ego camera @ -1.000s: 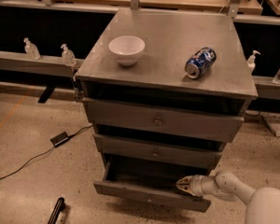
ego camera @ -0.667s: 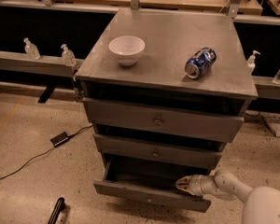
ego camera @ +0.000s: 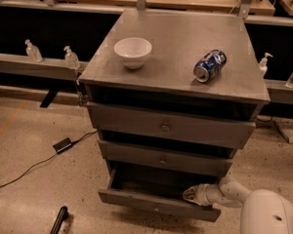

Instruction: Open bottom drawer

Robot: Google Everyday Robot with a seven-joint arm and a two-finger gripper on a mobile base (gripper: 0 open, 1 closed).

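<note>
The grey cabinet (ego camera: pixel 185 38) has three drawers. The bottom drawer (ego camera: pixel 151 204) is pulled partly out, so its dark box interior shows behind its flat grey front, which has a small round knob (ego camera: pixel 156 209). My gripper (ego camera: pixel 189 195) is at the right end of this drawer, at the top edge of its front, reaching in from the lower right on the white arm (ego camera: pixel 244 201). The middle drawer (ego camera: pixel 163 158) and the top drawer (ego camera: pixel 166 126) are closed.
A white bowl (ego camera: pixel 133 51) and a blue can (ego camera: pixel 209 66) lying on its side rest on the cabinet top. A black power brick and cable (ego camera: pixel 63 144) lie on the floor at left. A black bar (ego camera: pixel 57 221) lies at bottom left. Small bottles (ego camera: pixel 71 58) stand on a ledge behind.
Gripper and arm have stayed at the right end of the bottom drawer; the drawer's opening looks the same.
</note>
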